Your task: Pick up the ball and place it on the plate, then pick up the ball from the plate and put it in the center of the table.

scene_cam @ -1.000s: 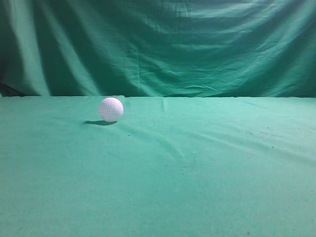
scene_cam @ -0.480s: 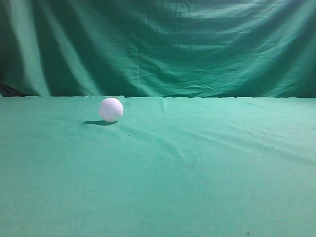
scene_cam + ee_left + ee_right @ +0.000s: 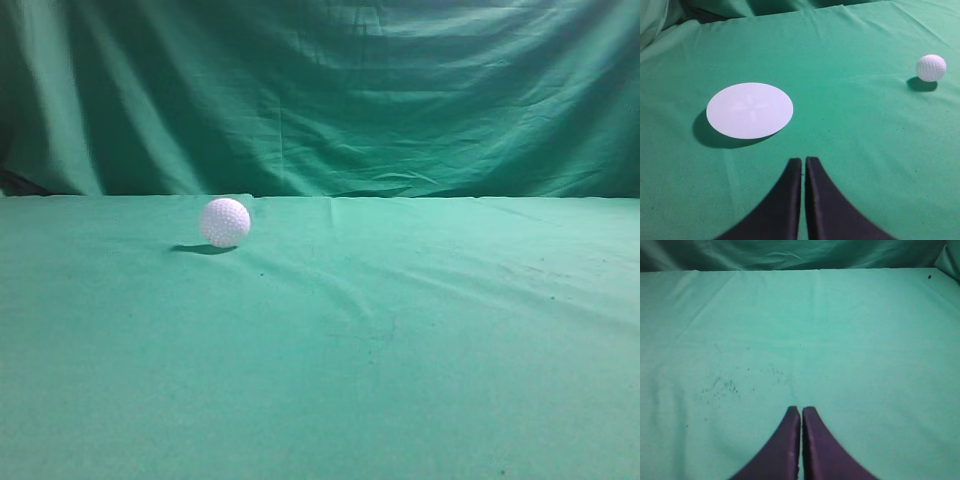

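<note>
The white dimpled ball (image 3: 225, 222) rests on the green table (image 3: 400, 340), left of middle in the exterior view. It also shows in the left wrist view (image 3: 931, 67), far to the right of my left gripper (image 3: 803, 160). A flat white round plate (image 3: 749, 110) lies just ahead and left of that gripper. The left gripper is shut and empty. My right gripper (image 3: 801, 409) is shut and empty above bare cloth. Neither gripper shows in the exterior view, nor does the plate.
A darker green backdrop cloth (image 3: 320, 95) hangs behind the table's far edge. Small dark specks (image 3: 722, 386) mark the cloth ahead and left of the right gripper.
</note>
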{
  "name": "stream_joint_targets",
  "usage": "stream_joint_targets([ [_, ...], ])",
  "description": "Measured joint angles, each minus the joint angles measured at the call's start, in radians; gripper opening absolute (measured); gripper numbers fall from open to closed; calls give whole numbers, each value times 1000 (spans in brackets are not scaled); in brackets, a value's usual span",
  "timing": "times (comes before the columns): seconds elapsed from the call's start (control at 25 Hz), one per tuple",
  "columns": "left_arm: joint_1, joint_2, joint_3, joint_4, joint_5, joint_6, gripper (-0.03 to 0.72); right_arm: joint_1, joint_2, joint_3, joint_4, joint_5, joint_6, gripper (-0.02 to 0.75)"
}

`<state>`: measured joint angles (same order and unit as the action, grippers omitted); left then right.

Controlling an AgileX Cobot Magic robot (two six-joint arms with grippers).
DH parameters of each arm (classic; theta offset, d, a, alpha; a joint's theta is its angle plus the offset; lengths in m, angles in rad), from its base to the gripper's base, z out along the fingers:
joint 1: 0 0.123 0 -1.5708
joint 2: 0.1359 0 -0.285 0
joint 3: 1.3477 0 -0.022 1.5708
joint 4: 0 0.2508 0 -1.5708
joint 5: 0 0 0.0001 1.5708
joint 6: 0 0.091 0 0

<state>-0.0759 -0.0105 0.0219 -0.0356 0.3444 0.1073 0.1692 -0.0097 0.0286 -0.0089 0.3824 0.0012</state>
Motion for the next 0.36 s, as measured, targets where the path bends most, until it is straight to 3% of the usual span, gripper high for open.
stream_joint_targets([
  [0.36,0,0,0,0,0,0,0,0,0,0,0,0,0,0],
])
